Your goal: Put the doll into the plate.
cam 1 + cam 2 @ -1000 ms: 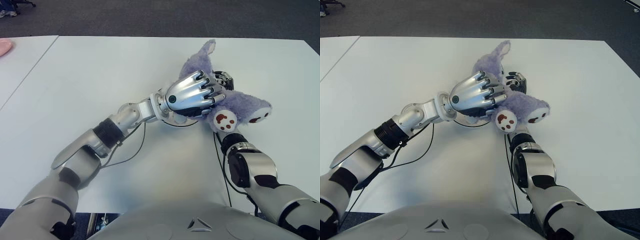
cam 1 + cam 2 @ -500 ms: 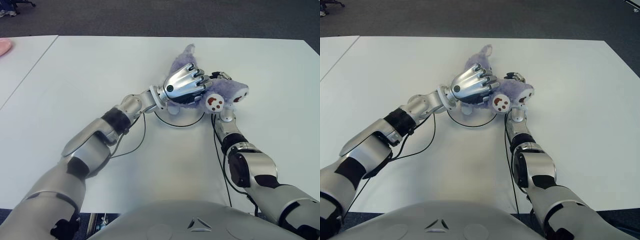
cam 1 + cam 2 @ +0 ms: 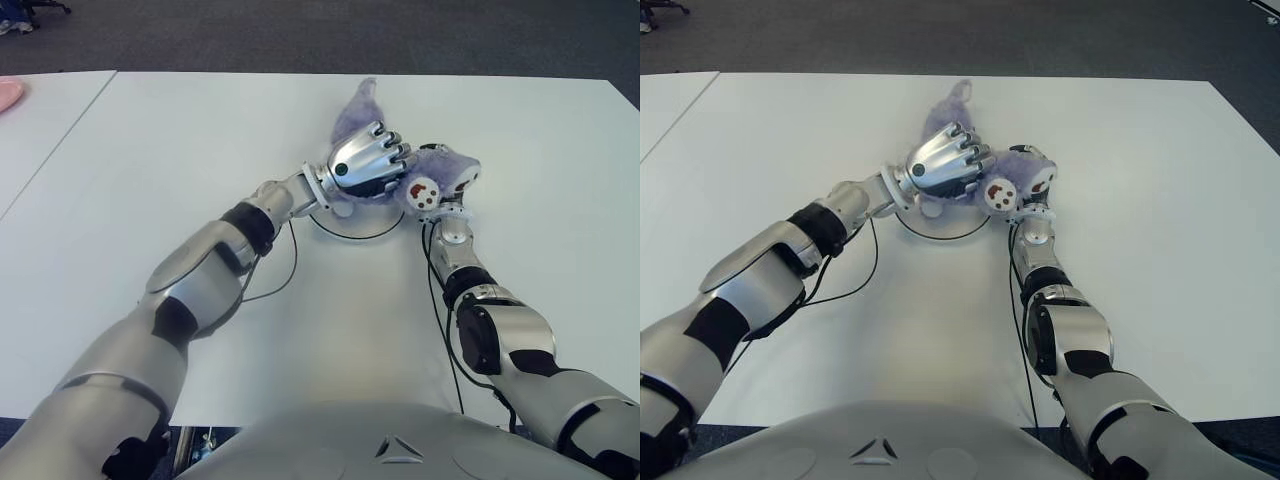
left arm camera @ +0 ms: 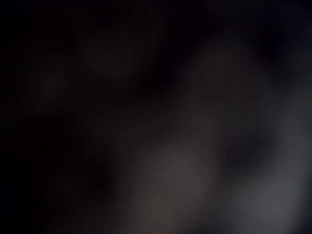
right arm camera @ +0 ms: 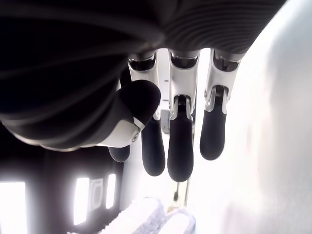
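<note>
My left hand (image 3: pixel 372 160) is shut on the purple plush doll (image 3: pixel 356 104) from above. It holds the doll over the far side of the white plate (image 3: pixel 347 234), whose near rim shows as a thin arc on the white table (image 3: pixel 200 150). One doll ear points away from me and its white paw soles (image 3: pixel 423 190) face me. The left wrist view is dark, pressed against the plush. My right hand (image 3: pixel 1029 211) sits just under the doll's feet; in its wrist view the fingers (image 5: pixel 180 146) hang straight with nothing in them.
A pink object (image 3: pixel 8 93) lies on the neighbouring table at the far left, past a seam (image 3: pixel 55 140). Dark floor (image 3: pixel 300 35) begins beyond the table's far edge. Black cables (image 3: pixel 270 285) trail from both forearms across the table.
The left hand has carried the doll away from me and lower, from nearer my body to over the far part of the plate. The right hand stayed in place beneath it.
</note>
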Robot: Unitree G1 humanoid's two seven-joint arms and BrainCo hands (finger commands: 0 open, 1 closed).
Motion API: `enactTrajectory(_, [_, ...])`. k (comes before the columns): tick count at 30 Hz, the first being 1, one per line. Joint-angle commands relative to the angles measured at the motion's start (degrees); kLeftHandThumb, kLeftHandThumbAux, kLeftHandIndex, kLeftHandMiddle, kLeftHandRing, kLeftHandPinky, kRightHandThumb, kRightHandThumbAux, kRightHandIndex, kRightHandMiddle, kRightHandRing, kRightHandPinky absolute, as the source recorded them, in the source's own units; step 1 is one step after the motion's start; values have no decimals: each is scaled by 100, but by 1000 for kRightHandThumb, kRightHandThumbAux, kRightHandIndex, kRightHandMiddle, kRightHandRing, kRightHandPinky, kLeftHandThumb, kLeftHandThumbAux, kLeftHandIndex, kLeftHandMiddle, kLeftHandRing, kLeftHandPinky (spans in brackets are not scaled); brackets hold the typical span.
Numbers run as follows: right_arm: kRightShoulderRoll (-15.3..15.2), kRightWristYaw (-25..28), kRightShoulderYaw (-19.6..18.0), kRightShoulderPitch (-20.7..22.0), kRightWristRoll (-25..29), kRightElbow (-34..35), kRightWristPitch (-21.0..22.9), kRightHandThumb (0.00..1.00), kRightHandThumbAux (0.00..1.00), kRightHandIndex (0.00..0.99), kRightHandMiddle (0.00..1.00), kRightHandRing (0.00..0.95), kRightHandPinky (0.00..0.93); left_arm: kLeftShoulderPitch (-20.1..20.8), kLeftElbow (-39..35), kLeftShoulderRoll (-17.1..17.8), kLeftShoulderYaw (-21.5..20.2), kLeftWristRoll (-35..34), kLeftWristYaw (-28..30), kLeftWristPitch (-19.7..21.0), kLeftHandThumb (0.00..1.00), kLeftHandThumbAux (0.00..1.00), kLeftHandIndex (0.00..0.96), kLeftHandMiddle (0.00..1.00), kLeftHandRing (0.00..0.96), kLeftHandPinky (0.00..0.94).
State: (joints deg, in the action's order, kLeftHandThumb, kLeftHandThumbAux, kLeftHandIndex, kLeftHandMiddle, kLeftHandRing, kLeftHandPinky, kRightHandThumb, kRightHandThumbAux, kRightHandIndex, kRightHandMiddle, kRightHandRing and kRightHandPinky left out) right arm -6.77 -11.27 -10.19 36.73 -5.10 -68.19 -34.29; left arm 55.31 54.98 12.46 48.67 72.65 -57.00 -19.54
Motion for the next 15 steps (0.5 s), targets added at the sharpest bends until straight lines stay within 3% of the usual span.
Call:
enactTrajectory(1, [236, 69, -45, -1381, 1, -917, 552, 1000, 678, 362, 457, 535, 410, 284, 733, -91, 208, 103, -241, 219, 723, 701, 442, 818, 832, 861])
enactTrajectory(15, [228, 98, -61, -1372, 14, -914, 584, 1000, 676, 360, 452, 527, 430, 312, 1110, -245, 527, 155, -376, 497, 723, 701, 442, 824, 832, 859])
